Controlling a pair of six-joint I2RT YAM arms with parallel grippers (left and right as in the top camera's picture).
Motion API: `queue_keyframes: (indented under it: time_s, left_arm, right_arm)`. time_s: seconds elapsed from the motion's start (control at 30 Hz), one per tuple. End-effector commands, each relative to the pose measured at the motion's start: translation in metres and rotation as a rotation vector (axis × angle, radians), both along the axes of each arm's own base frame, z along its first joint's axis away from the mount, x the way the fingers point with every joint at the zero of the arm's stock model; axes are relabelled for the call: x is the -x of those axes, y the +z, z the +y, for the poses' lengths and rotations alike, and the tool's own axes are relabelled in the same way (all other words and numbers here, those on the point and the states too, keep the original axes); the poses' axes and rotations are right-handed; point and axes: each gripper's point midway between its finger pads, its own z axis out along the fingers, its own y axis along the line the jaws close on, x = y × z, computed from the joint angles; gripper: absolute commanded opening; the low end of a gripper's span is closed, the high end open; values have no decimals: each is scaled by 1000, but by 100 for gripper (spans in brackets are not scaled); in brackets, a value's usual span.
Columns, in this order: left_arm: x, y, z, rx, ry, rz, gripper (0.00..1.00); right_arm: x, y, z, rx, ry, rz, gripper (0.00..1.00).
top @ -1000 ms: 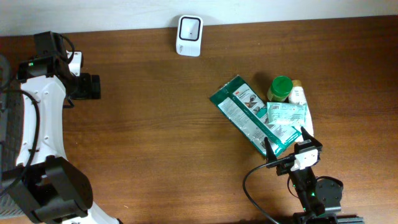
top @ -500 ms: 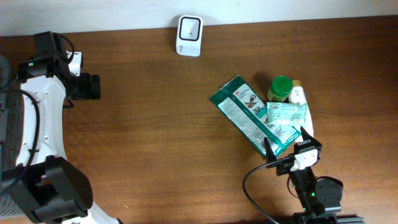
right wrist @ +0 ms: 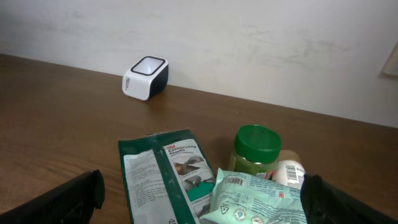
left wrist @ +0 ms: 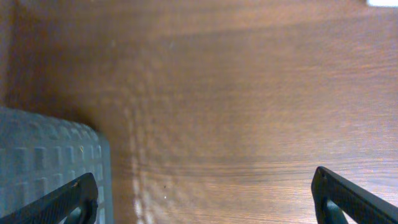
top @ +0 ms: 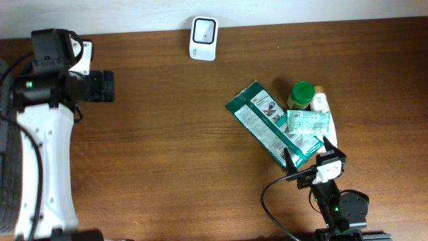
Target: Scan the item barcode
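Observation:
The white and black barcode scanner [top: 202,38] stands at the table's far edge and shows left of centre in the right wrist view as the scanner [right wrist: 144,77]. A pile of items lies at the right: a dark green flat package [top: 267,120], a pale green pouch [top: 307,124] with a barcode facing up, a green-lidded jar [top: 301,95] and a white bottle [top: 320,102]. My right gripper [top: 307,152] sits open just in front of the pile, holding nothing. The left gripper [top: 109,87] is open over bare wood at the far left.
A grey textured basket [left wrist: 50,162] lies at the table's left edge, beside the left finger [left wrist: 71,199]. In the right wrist view the package [right wrist: 168,180], the pouch [right wrist: 261,199] and the jar [right wrist: 256,149] lie close ahead, with a pale wall behind.
The left arm has swung, carrying its gripper slightly to the right over the table. The right arm and the pile of items have not moved.

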Motion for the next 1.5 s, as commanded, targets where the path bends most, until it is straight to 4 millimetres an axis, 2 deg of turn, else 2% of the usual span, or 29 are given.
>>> queue_keyframes:
  time_s: [0.0,0.07,0.17,0.27,0.4,0.43,0.5,0.63,0.77,0.9,1.47]
  left_arm:
    - [18,32,-15,-12,-44,-76,99]
    - [26,38,-20,1,-61,-124,99]
    - [22,42,-29,24,-98,-294,99]
    - [34,32,-43,48,-161,-526,99]
    - [76,9,-47,22,-180,-761,99]
    - [96,-2,-47,12,-183,-829,99]
    - [118,-25,-48,5,-183,-872,99]
    - [143,-59,-47,-62,-198,-937,99]
    - [149,-85,-45,-134,-223,-949,99]
    - [154,-113,-43,-133,-220,-851,99]
    - [154,-113,-43,-133,-221,-850,99]
  right_arm:
    - [1,-1,5,-8,27,1,98]
    - [1,-1,5,-8,27,1,98]
    - [1,-1,5,-8,26,1,98]
    - [1,-1,5,-8,27,1,98]
    - [1,-1,5,-8,27,1,98]
    - [1,-1,5,-8,27,1,98]
    - [1,-1,5,-8,27,1,98]
    - [1,-1,5,-8,27,1,98]
    - [1,-1,5,-8,27,1,98]
    - [1,-1,5,-8,27,1,98]
    - [1,-1,5,-8,27,1,98]
